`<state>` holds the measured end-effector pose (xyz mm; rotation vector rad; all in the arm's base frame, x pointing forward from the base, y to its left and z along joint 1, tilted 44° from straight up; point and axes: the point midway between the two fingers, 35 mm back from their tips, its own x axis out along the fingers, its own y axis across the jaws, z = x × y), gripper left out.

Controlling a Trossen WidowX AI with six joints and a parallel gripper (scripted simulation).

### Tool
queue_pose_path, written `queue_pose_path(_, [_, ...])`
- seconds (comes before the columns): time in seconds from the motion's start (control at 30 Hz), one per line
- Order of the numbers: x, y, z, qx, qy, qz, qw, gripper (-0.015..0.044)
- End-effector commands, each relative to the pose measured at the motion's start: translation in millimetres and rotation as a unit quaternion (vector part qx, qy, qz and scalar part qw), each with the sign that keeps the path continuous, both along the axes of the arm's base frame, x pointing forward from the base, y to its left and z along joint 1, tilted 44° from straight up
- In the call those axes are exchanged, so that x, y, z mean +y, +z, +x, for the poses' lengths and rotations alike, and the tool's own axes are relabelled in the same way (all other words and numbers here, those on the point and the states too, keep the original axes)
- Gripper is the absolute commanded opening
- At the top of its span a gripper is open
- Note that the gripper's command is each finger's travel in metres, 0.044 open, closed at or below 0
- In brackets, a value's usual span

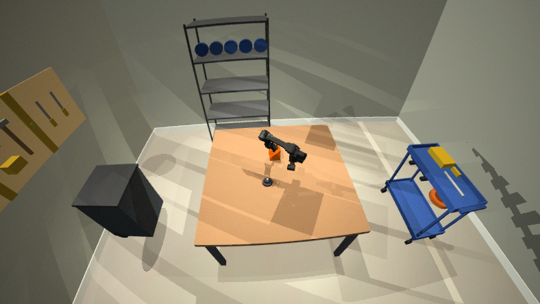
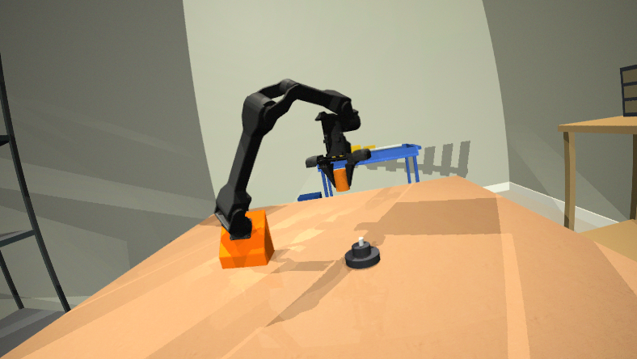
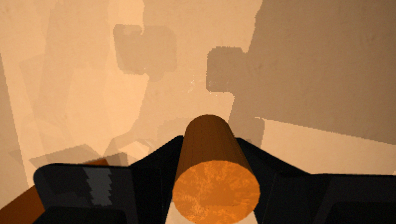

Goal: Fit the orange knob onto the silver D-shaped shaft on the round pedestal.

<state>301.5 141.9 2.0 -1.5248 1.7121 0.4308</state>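
Note:
The orange knob (image 2: 341,179) (image 3: 216,190) is a plain cylinder, held between the fingers with its round top facing the wrist camera. Its underside and hole are hidden. My gripper (image 2: 342,182) (image 3: 208,141) is shut on the knob and holds it well above the table. In the top view the gripper (image 1: 290,167) is to the right of the pedestal, and the knob is hidden there. The dark round pedestal (image 1: 266,183) (image 2: 361,259) stands on the table, with the short silver shaft (image 2: 360,241) upright on it. The shaft's flat side cannot be made out. The pedestal is not in the wrist view.
The wooden table (image 1: 234,211) (image 2: 423,303) carries the arm's orange base block (image 1: 274,154) (image 2: 245,254), behind and left of the gripper. A blue cart (image 1: 404,203), a dark cabinet (image 1: 109,188) and a shelf rack (image 1: 234,58) stand off the table. Broad shadows cross the tabletop.

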Motion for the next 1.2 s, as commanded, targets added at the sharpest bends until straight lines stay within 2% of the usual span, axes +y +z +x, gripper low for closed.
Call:
queue_pose_path(0.0, [-10,7,5,0.000,-0.001,0.002,1.000,0.0000])
queue_pose_path(1.17, [-100,58,30,-0.002,-0.005,0.013,1.000,0.0000])
